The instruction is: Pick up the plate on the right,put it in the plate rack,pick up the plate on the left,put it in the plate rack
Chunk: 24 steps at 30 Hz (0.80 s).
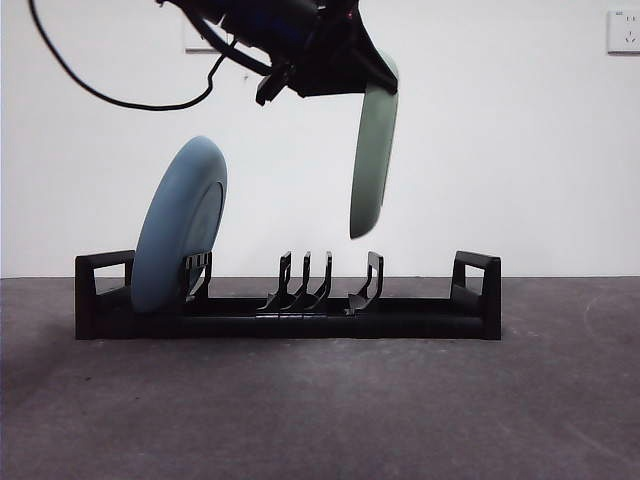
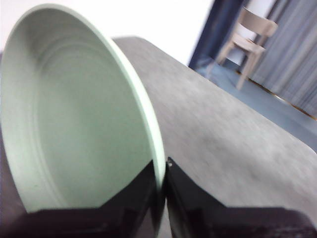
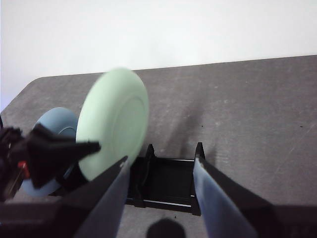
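A long, low black plate rack (image 1: 290,315) sat on a dark grey table (image 1: 320,410), seen side-on in the front view, with a squared loop handle at each end and several curved upright dividers along its middle. A pale blue plate (image 1: 180,225) stood on its edge in the rack's left end as that view showed it, leaning over toward the right against a divider.

A pale green plate (image 1: 374,160) hung in the air above the middle of the rack, held almost upright with its lower edge clear of the dividers and touching nothing below. The left gripper (image 2: 163,191) had hold of it: in the left wrist view its two black jaws were pinched together on the plate's rim, one jaw against the hollow inner face and one against the back. In the front view the same arm came in from the top of the picture, large and dark, with a black cable looping out behind it, and gripped the plate's upper edge.

The right gripper (image 3: 161,186) hung back from the rack with its jaws spread apart and nothing between them. Its wrist view looked between the jaws onto one end of the rack, with the green plate, the left arm and the blue plate beyond.

A plain white wall (image 1: 520,150) stood behind the table, with a wall socket (image 1: 622,30) high at the right of the front view
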Motion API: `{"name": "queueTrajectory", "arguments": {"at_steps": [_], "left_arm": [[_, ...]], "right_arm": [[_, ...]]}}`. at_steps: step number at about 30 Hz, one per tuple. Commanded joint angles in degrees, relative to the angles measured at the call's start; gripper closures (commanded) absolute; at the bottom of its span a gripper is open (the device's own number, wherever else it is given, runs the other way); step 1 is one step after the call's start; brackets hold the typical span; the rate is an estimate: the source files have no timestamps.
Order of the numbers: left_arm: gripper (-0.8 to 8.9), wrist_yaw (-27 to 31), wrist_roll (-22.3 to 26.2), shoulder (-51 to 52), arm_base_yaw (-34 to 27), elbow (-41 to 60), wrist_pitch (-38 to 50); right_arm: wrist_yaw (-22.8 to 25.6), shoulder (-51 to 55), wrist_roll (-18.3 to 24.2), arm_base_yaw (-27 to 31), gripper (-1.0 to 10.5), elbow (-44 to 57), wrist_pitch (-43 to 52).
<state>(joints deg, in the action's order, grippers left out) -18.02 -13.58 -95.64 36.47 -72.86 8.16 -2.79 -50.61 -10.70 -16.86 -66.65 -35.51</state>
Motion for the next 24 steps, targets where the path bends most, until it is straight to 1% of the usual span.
{"name": "queueTrajectory", "arguments": {"at_steps": [1, 4, 9, 12, 17, 24], "left_arm": [[8.23, 1.8, 0.0, -1.5, -0.3, -1.0, 1.1], [8.23, 2.9, -0.2, -2.1, -0.7, -1.0, 0.9], [8.23, 3.0, -0.5, -3.4, -0.7, -1.0, 1.4], [8.23, 3.0, -1.7, -4.6, -0.7, -1.0, 1.9], [8.23, 3.0, -1.7, -6.3, -0.7, -1.0, 1.8], [8.23, 3.3, -1.4, -6.5, -0.7, -1.0, -1.5]], "right_arm": [[0.2, -0.1, -0.1, 0.0, 7.3, 0.0, 0.3], [0.2, -0.3, -0.1, 0.0, 7.3, 0.0, 0.3], [0.2, -1.2, -0.1, 0.0, 7.3, 0.0, 0.3], [0.2, -2.0, -0.1, 0.0, 7.3, 0.0, 0.3], [0.2, -3.4, 0.2, 0.0, 7.3, 0.0, 0.3], [0.2, -4.7, 0.3, 0.0, 7.3, 0.0, 0.4]]}}
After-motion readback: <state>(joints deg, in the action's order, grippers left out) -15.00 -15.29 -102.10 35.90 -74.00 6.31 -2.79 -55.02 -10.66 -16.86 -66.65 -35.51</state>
